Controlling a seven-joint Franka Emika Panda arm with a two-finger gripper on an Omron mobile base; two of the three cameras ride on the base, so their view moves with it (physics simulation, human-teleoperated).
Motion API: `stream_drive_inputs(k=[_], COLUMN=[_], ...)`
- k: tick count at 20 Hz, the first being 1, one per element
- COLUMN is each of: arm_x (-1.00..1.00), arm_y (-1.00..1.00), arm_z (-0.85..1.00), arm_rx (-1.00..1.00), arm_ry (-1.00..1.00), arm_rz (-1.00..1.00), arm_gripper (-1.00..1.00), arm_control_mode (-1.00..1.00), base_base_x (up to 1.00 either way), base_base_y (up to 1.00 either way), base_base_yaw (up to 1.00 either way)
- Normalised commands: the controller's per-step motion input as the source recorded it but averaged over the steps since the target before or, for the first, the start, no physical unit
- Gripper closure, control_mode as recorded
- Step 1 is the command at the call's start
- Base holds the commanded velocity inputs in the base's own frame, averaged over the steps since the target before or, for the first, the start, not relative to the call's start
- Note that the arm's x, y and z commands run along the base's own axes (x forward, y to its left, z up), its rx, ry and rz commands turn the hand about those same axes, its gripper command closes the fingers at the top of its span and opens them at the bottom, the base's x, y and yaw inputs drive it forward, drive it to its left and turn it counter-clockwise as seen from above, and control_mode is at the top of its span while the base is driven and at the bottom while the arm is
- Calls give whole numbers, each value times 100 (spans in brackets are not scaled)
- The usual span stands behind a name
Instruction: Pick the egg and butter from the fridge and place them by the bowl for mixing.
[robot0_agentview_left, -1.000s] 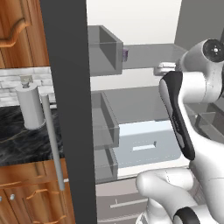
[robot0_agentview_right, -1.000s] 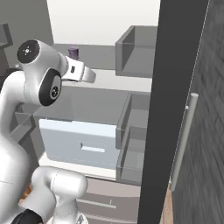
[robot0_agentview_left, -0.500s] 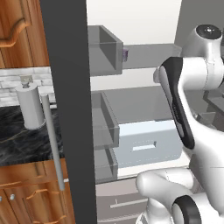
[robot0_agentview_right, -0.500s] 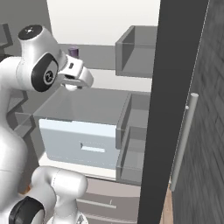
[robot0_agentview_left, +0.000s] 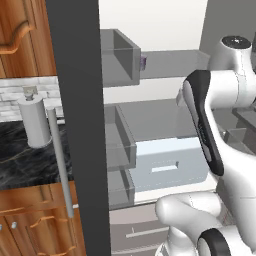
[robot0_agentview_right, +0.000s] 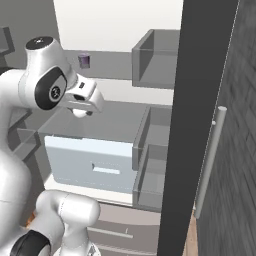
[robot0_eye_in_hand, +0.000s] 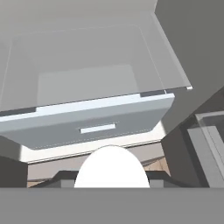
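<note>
The white egg (robot0_eye_in_hand: 111, 168) sits between my fingertips in the hand view, and my gripper (robot0_eye_in_hand: 111, 177) is shut on it. From the right base view the gripper (robot0_agentview_right: 81, 107) hangs inside the open fridge (robot0_agentview_right: 200, 125), above the middle shelf, with the egg (robot0_agentview_right: 80, 113) as a white round bit under the hand. Below it lies the pale blue drawer (robot0_eye_in_hand: 87, 118), also seen from the side as the same drawer (robot0_agentview_right: 90, 160). The fridge door (robot0_agentview_left: 75, 125) stands open at the left. The butter and the bowl are out of view.
A small dark purplish item (robot0_agentview_right: 84, 60) stands on the upper shelf. Grey door bins (robot0_agentview_left: 120, 55) (robot0_agentview_right: 150, 60) jut out on the door side. A paper towel roll (robot0_agentview_left: 34, 120) stands on the dark marble counter (robot0_agentview_left: 20, 160) left of the fridge door.
The hand has come down a little from the upper shelf and tipped toward the drawer, with the egg still in its grip. The elbow has risen.
</note>
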Motion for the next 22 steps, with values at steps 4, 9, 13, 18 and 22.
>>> stream_drive_inputs(k=[4, 9, 13, 18, 22], arm_x=[-47, -45, -27, -15, -7], arm_y=[6, 7, 6, 5, 2], arm_z=[-35, -26, -21, -12, -4], arm_rx=[0, 0, 0, 0, 0], arm_ry=[0, 0, 0, 0, 0], arm_rz=[0, 0, 0, 0, 0], arm_gripper=[100, 100, 100, 100, 100], arm_control_mode=[-100, -100, -100, -100, -100], base_base_x=[0, 0, 0, 0, 0], base_base_y=[0, 0, 0, 0, 0], base_base_yaw=[0, 0, 0, 0, 0])
